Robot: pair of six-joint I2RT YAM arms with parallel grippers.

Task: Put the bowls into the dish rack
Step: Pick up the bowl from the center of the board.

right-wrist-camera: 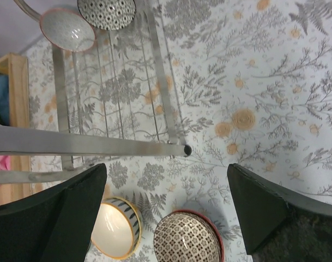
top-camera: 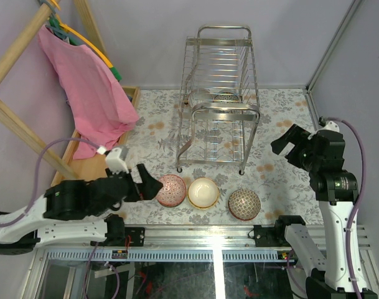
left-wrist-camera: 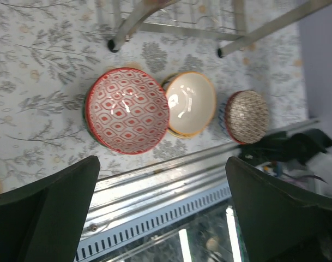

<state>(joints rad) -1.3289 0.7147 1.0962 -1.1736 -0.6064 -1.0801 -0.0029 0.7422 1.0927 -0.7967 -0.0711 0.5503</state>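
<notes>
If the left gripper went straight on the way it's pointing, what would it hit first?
Probably the red-patterned bowl, straight ahead of the open left gripper in its wrist view; how far off is hard to judge.

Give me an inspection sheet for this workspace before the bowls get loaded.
Surface: floral tablecloth, flat.
Job's things: red bowl, cream bowl and brown bowl in a row before the dish rack; grey bowl and dotted bowl at its far end.
Clutter: pink cloth hanging above a wooden tray.
Grippers: left gripper open beside the red bowl; right gripper open, raised.
Cables: left arm's purple cable, right arm's purple cable, away from the bowls.
Surroundings: grey walls, wooden frame.
</notes>
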